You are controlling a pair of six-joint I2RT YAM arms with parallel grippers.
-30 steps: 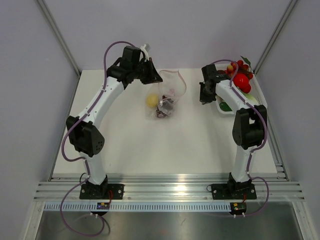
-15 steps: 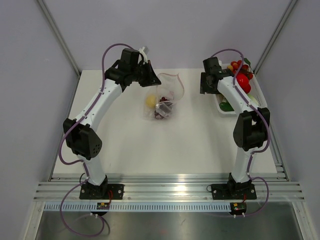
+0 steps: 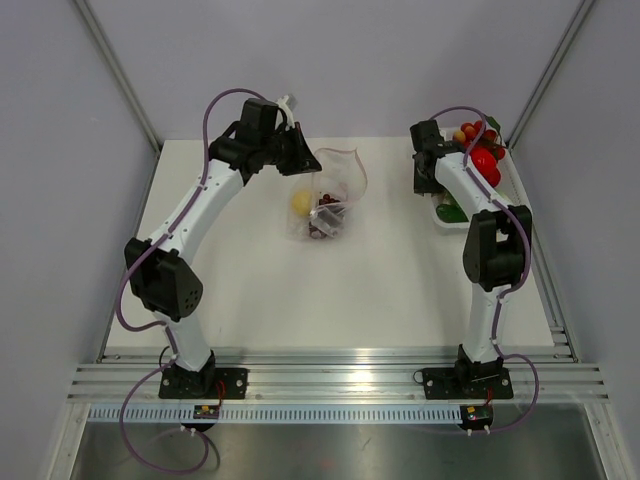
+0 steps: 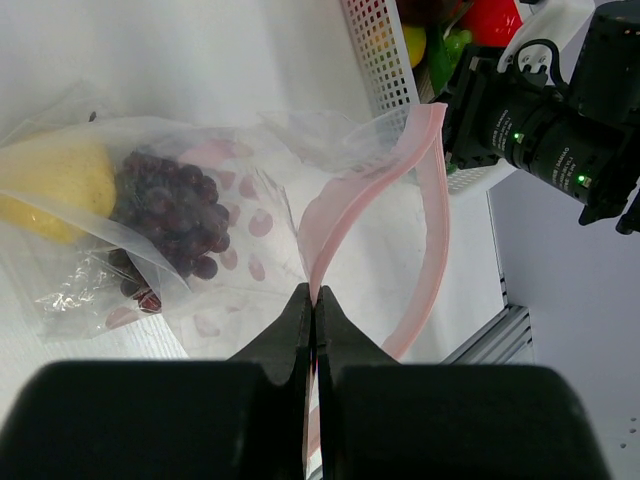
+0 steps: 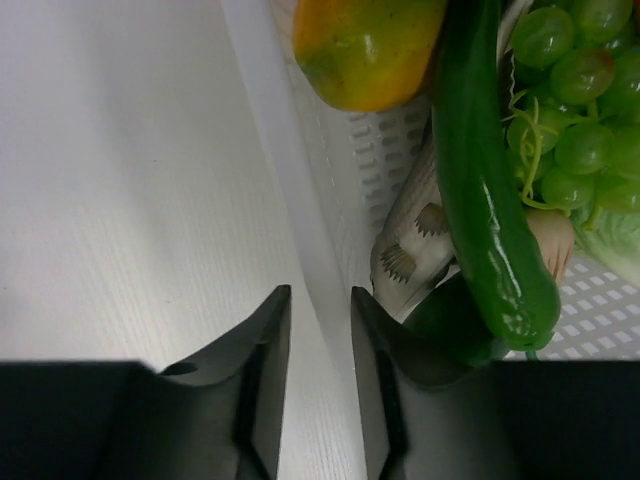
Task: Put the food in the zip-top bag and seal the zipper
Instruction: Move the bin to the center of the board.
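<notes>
The clear zip-top bag point(image 3: 327, 205) lies at the table's middle back, with a yellow lemon point(image 3: 302, 201) and dark grapes point(image 3: 324, 224) inside. In the left wrist view the lemon point(image 4: 45, 180) and grapes point(image 4: 170, 215) show through the plastic. My left gripper point(image 3: 308, 160) is shut on the bag's pink zipper strip point(image 4: 345, 205) and holds the mouth up and open point(image 4: 314, 295). My right gripper point(image 3: 430, 188) is open at the basket's left side. In the right wrist view point(image 5: 320, 300) its fingers straddle the white basket's rim point(image 5: 285, 150), next to a green cucumber point(image 5: 490, 200).
The white mesh basket point(image 3: 520, 190) at the back right holds a red tomato point(image 3: 484, 163), red grapes point(image 3: 480, 128), green grapes point(image 5: 580, 90), an orange-yellow fruit point(image 5: 365, 40) and a pale piece point(image 5: 410, 250). Grey walls close in the table's sides.
My right gripper has moved right and back, from beside the basket to over its left rim. My left gripper still holds the zipper strip, almost unmoved.
</notes>
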